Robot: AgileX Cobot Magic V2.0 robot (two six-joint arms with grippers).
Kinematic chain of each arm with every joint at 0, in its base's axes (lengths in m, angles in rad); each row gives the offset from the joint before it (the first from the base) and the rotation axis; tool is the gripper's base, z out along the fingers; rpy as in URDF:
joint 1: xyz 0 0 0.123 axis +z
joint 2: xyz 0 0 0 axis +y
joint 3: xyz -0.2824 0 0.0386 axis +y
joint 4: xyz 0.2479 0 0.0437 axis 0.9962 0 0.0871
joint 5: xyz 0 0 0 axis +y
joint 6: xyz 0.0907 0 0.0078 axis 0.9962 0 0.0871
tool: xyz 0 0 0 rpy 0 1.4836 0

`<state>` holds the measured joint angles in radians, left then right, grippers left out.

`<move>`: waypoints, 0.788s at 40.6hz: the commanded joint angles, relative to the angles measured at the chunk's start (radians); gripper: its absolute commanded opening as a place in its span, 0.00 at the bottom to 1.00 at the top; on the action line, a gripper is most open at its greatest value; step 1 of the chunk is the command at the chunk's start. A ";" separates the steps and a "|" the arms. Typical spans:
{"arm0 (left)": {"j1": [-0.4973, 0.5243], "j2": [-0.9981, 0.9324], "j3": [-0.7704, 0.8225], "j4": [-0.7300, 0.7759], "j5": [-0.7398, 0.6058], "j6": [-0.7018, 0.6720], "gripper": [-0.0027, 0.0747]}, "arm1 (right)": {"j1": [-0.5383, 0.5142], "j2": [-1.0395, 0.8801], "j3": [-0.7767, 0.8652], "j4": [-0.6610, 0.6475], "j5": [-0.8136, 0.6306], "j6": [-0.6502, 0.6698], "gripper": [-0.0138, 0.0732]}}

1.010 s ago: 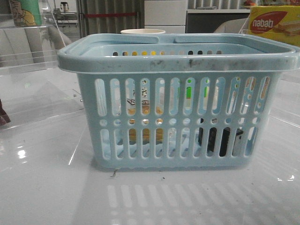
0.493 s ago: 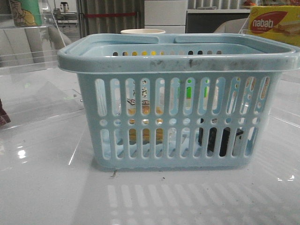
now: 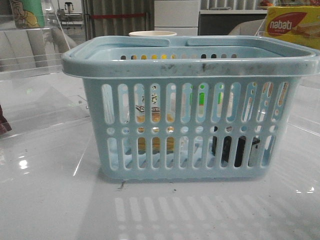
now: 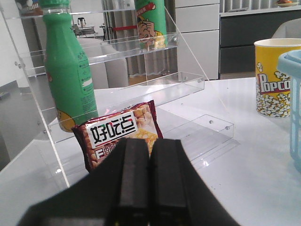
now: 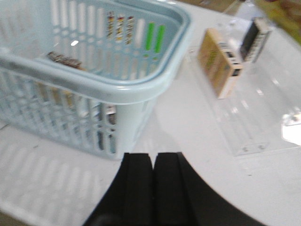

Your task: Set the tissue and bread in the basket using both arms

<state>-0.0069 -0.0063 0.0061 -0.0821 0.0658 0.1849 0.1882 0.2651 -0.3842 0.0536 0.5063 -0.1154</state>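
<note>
A pale blue basket [image 3: 190, 107] stands on the white bench [image 3: 50, 200]. Through its front slots, a clear packet of golden-brown bread [image 3: 155, 130] shows inside toward the basket's left half, and the black tissue pack [image 3: 232, 150] sits low on its floor toward the right. Both task items appear to be inside.

The left end effector [image 4: 149, 160] has its fingers pressed together on nothing, well clear of the basket, facing a red snack packet [image 4: 120, 134] and a green bottle [image 4: 68, 70] on a clear acrylic shelf [image 4: 141, 84]. The right end effector [image 5: 153, 174] is likewise closed and empty, just outside the basket's corner, near a tan box [image 5: 218, 68].

With loading seemingly done, the sensible finish is to keep both arms withdrawn without brushing the rim or the shelves, so nothing shifts.
</note>
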 commanded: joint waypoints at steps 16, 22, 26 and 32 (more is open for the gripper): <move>0.000 -0.018 0.001 -0.011 -0.090 -0.007 0.15 | -0.193 -0.294 0.416 -0.011 -0.529 -0.005 0.22; 0.000 -0.016 0.001 -0.011 -0.089 -0.007 0.15 | -0.194 -0.294 0.415 -0.011 -0.536 -0.005 0.22; 0.000 -0.016 0.001 -0.011 -0.087 -0.007 0.15 | -0.194 -0.294 0.415 -0.011 -0.533 -0.005 0.22; 0.000 -0.016 0.001 -0.011 -0.087 -0.007 0.15 | -0.194 -0.294 0.415 -0.011 -0.532 -0.005 0.22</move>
<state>-0.0069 -0.0063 0.0061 -0.0821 0.0658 0.1849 0.0023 -0.0102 0.0296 0.0514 0.0721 -0.1154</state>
